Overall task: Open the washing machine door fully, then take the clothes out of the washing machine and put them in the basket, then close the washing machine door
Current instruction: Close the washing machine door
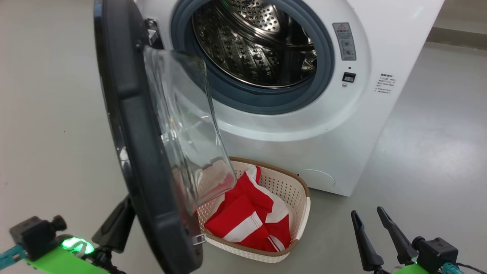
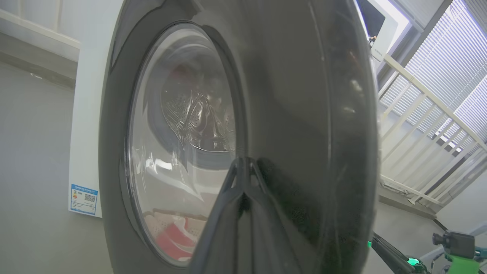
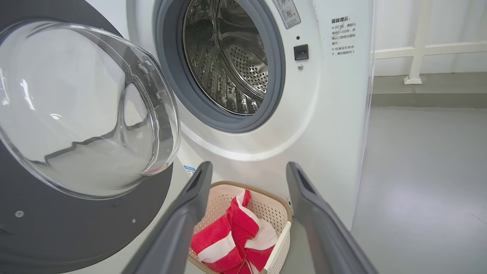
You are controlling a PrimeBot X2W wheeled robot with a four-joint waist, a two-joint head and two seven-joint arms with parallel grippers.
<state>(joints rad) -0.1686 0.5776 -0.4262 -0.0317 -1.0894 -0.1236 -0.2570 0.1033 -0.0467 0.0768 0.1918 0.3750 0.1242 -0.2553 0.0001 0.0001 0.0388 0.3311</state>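
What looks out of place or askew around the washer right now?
Nothing stands out. The clothes sit inside the basket, the drum looks empty, and the washing machine door hangs open with no visible damage.

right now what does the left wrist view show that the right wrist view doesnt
Left wrist view, not the right: the glossy outer face of the washing machine door, the shut left gripper close up to it, a blue sticker on the machine's side, window blinds.
Right wrist view, not the left: the door's inner side, a direct look into the drum, the printed instructions, how wide the right gripper stands open.
Both: the door, the white washing machine, the red clothes in the basket.
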